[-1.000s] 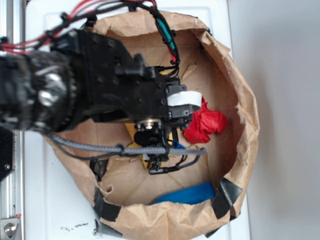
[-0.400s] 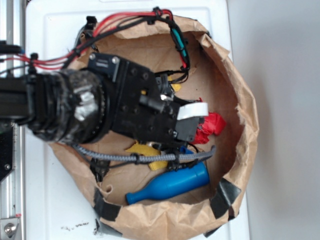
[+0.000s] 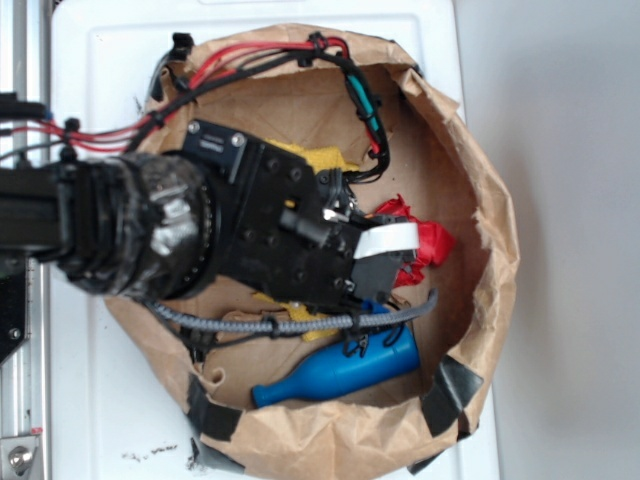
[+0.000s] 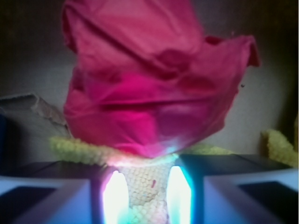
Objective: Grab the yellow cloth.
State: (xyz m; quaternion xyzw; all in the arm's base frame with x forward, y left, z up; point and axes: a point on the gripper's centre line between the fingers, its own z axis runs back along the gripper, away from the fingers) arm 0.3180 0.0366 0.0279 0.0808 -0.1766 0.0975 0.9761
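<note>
From my exterior feed, left edge: metal rail (image 3: 28, 240) running top to bottom, then the white table (image 3: 110, 420). The arm (image 3: 130, 240) comes in from the left and reaches rightward over the brown paper bag (image 3: 495, 270), whose rolled rim is patched with black tape (image 3: 450, 390) at the lower edge. Red and black cables (image 3: 250, 55) loop over the bag's upper rim.

Inside the bag, the yellow cloth (image 3: 318, 160) shows in two bits: a patch above the wrist housing and a strip (image 3: 290, 312) below it. The rest is hidden under the arm, so I read its long axis as running roughly top to bottom across the frame, though I cannot confirm the ends or which way it points.

Further right, the gripper (image 3: 385, 250) sits low in the bag, with white tape on its tip. The red cloth (image 3: 425, 240) lies just beside it, to the right. The blue bottle (image 3: 340, 370) lies below, neck toward lower left.

Wrist feed: the two fingers (image 4: 46, 196) are nearly together, with a narrow fold of yellow terry (image 4: 142, 186) pinched between them. More yellow spreads sideways behind, left (image 4: 74, 149) to right (image 4: 280, 144). The red cloth (image 4: 154, 79) is bunched just beyond and above the pinch, resting against the yellow.
</note>
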